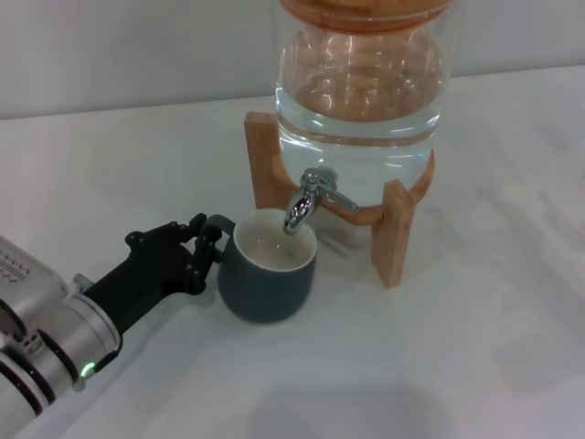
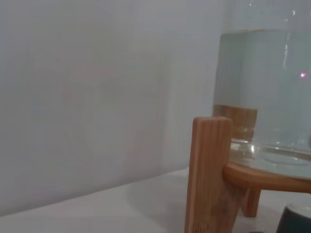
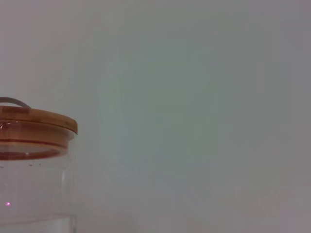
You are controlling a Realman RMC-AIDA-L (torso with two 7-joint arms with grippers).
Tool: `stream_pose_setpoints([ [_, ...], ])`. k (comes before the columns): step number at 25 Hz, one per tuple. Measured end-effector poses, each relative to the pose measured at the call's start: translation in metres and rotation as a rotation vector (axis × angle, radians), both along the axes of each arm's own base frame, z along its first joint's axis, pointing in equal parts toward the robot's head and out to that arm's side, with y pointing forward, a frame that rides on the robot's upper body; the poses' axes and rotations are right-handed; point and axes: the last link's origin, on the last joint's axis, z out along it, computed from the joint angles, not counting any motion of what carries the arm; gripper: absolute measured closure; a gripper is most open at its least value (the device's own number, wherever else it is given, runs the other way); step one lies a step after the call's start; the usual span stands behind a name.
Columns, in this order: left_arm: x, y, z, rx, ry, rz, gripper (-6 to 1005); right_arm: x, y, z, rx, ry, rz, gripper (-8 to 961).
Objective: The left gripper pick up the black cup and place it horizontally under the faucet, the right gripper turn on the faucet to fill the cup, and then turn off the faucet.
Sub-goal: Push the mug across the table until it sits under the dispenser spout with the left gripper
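Note:
The black cup [image 1: 270, 279] stands upright on the white table, its cream inside open right under the spout of the chrome faucet [image 1: 311, 197]. The faucet's lever points to the right. My left gripper [image 1: 203, 249] reaches in from the lower left and is shut on the cup's loop handle. A corner of the cup also shows in the left wrist view [image 2: 296, 221]. My right gripper is out of view in every frame.
The glass jar [image 1: 361, 101] holds water and rests on a wooden stand with legs [image 1: 393, 238]. The left wrist view shows one leg [image 2: 209, 174] close by. The right wrist view shows the jar's wooden lid [image 3: 34, 121] against a plain wall.

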Motion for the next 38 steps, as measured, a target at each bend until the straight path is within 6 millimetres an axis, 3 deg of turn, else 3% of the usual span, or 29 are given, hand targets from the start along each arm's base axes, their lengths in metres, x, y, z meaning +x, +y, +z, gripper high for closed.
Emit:
stream_pose_setpoints([
  [9, 0.007, 0.007, -0.011, -0.041, 0.056, -0.008, 841, 0.0, 0.001, 0.0, -0.001, -0.001, -0.003, 158],
  [24, 0.004, 0.001, -0.011, -0.043, 0.043, -0.003, 874, 0.001, 0.002, 0.0, -0.003, -0.002, -0.013, 158],
  [27, 0.004, 0.001, -0.011, -0.043, 0.043, -0.003, 780, 0.001, 0.002, 0.0, -0.002, -0.002, -0.012, 158],
  [32, 0.005, 0.002, -0.01, -0.039, 0.044, -0.005, 766, 0.001, 0.003, 0.0, 0.0, -0.001, -0.013, 158],
  [38, 0.003, 0.002, -0.009, -0.036, 0.043, -0.002, 669, 0.001, 0.003, 0.0, 0.001, 0.0, -0.013, 158],
])
